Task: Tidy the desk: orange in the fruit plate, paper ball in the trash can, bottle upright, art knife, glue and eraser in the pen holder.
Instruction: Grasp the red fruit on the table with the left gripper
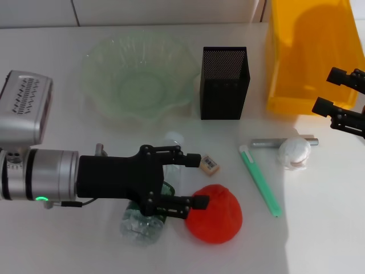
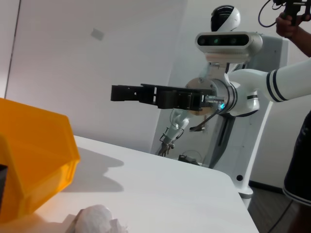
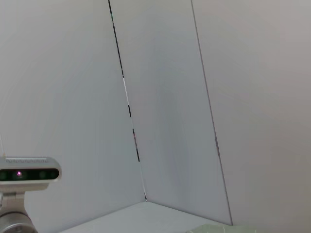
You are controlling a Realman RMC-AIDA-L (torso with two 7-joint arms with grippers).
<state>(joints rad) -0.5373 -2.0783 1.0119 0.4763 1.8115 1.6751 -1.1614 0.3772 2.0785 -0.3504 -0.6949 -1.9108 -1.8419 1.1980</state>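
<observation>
The bottle [image 1: 141,222] lies on its side near the front, mostly hidden under my left gripper [image 1: 198,181]. That gripper is open, with one fingertip by the eraser [image 1: 210,164] and the other at the left edge of the orange [image 1: 217,216]. The green art knife [image 1: 260,181], grey glue stick [image 1: 274,142] and white paper ball [image 1: 294,152] lie to the right. The fruit plate [image 1: 140,74], pen holder [image 1: 224,83] and trash can [image 1: 311,54] stand at the back. My right gripper [image 1: 326,89] is open in front of the trash can, above the table. The left wrist view shows it [image 2: 116,93] too.
The left wrist view shows the trash can [image 2: 34,155], the paper ball [image 2: 99,218] and the table's far right edge. The right wrist view shows walls, a sliver of table, the fruit plate's rim and a wrist camera. Bare table lies front right of the art knife.
</observation>
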